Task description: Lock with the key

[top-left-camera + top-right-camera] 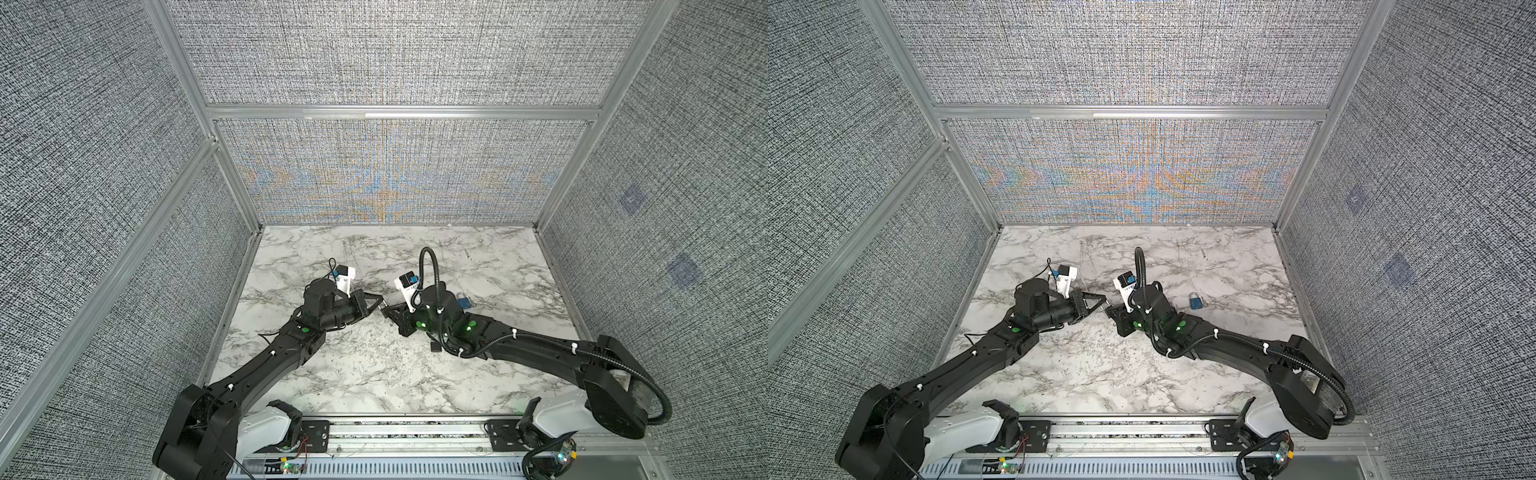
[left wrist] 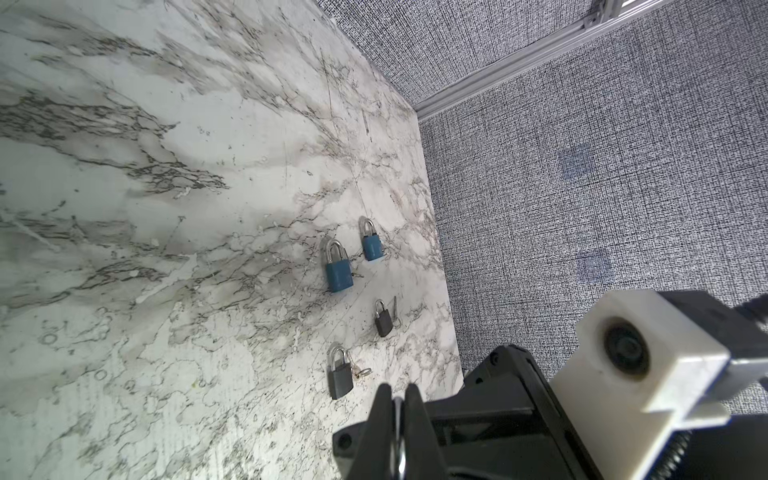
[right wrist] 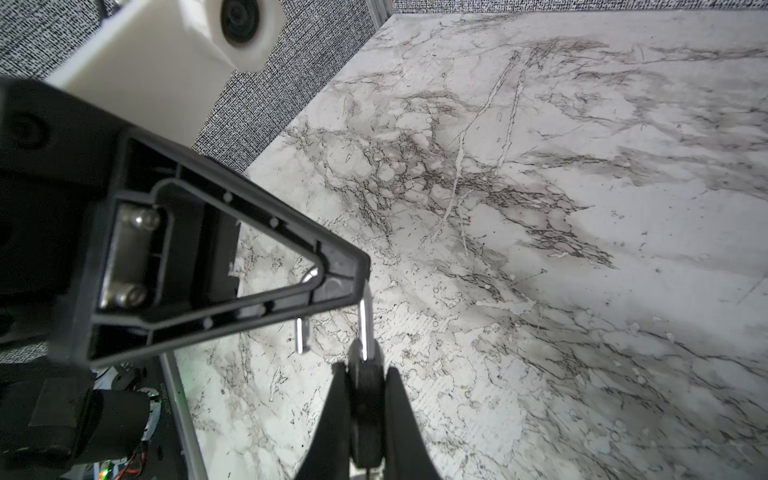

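R gripper (image 3: 365,370) clenched on black padlock (image 3: 365,415) body; L gripper (image 2: 398,392) pinches its open shackle (image 3: 365,328). Lock held off bench (image 1: 374,374), approx centre, betw both arms.

left hand (image 1: 379,301): pinched shut, pointing right | right hand (image 1: 389,312): clamped, pointing left | tips meeting

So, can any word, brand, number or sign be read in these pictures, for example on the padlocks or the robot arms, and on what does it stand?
None can be read.
Large blue padlock, small blue padlock, large dark grey padlock, small dark grey padlock: no legible marking.
Black padlock between the fingers: plain.
White plastic camera bracket: dark marks, too small to read.
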`<control>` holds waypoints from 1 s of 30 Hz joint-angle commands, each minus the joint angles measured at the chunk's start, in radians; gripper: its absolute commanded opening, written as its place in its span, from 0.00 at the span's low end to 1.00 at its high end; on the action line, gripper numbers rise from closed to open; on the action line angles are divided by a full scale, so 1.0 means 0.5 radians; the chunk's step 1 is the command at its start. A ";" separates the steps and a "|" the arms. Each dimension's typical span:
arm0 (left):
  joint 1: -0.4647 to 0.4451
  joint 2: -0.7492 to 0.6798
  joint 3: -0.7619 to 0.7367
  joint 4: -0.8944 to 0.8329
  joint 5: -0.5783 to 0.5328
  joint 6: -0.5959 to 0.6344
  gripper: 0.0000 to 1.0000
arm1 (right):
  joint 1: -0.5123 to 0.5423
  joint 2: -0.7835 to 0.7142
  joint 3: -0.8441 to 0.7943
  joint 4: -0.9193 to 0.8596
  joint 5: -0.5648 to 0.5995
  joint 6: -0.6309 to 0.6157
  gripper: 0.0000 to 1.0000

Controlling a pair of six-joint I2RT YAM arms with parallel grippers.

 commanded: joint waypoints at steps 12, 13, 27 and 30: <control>-0.001 0.034 0.146 -0.275 0.047 0.347 0.27 | -0.331 -0.058 0.020 -0.003 -0.966 0.243 0.00; -0.001 0.024 0.163 -0.299 0.047 0.370 0.27 | -0.349 -0.062 0.013 0.002 -1.005 0.249 0.00; 0.005 -0.148 0.196 -0.254 0.248 0.808 0.30 | -0.548 -0.101 -0.095 0.086 -1.742 0.265 0.00; 0.003 -0.109 0.193 -0.280 0.367 0.863 0.30 | -0.572 -0.087 -0.099 0.108 -1.861 0.279 0.00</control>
